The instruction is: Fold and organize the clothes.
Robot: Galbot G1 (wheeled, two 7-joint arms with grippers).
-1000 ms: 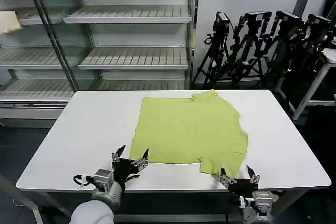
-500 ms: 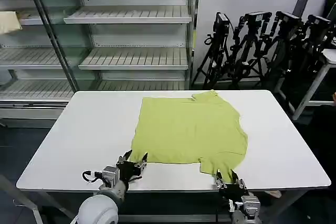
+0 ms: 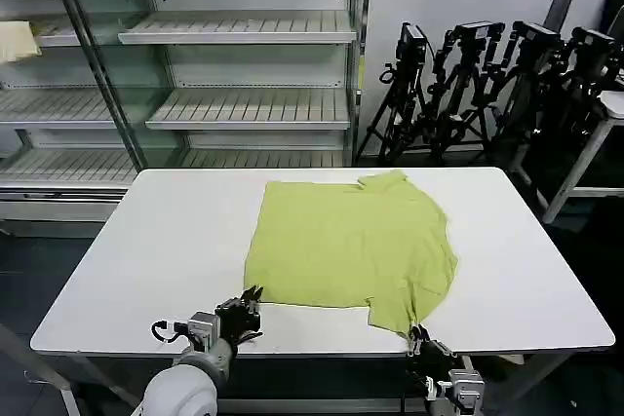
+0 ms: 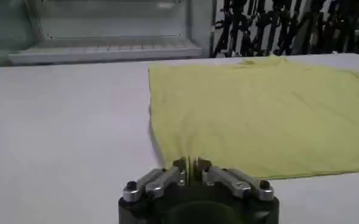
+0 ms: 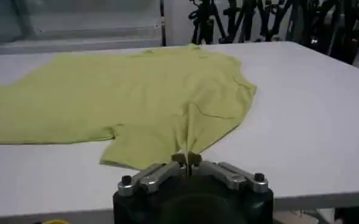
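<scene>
White table [image 3: 166, 241] — lime shirt [image 3: 351, 241] spread flat across its middle.

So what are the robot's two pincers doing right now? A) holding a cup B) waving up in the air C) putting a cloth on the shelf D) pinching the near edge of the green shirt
D: the left pincer and the right pincer are each shut on a near corner of the green shirt, which bunches where they grip.

Head overlooks table [image 3: 175, 231] — wrists low, sharing it.
</scene>
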